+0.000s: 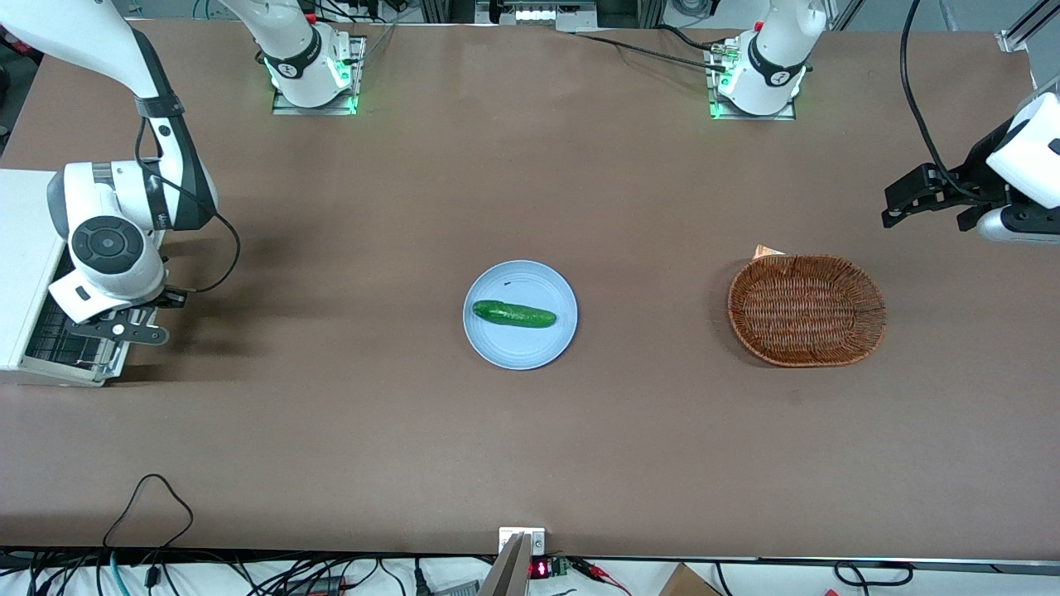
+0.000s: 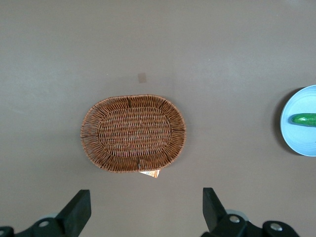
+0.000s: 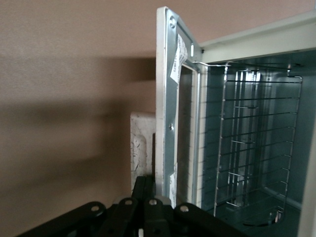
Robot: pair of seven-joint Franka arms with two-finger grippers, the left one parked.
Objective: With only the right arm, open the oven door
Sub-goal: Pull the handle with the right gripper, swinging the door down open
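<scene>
**Oven door swung partway open, gripper at its handle edge**

The oven [image 1: 25,273] sits at the working arm's end of the bench [image 1: 530,447]. Its oven door [image 3: 170,108] stands partly open, baring the wire rack [image 3: 252,143] inside. The right arm [image 1: 116,232] holds its gripper [image 3: 148,210] at the door's handle edge; whether the jaws are apart or clamped, I cannot tell.

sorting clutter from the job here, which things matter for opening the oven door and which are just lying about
For the job:
- small boxy white oven, at the working arm's end of the table
- silver-grey metal-framed oven door, already swung partly open
- black two-finger claw, at the door

Lying about:
- round pale blue plate
- green cucumber on it
- oval brown wicker basket
</scene>
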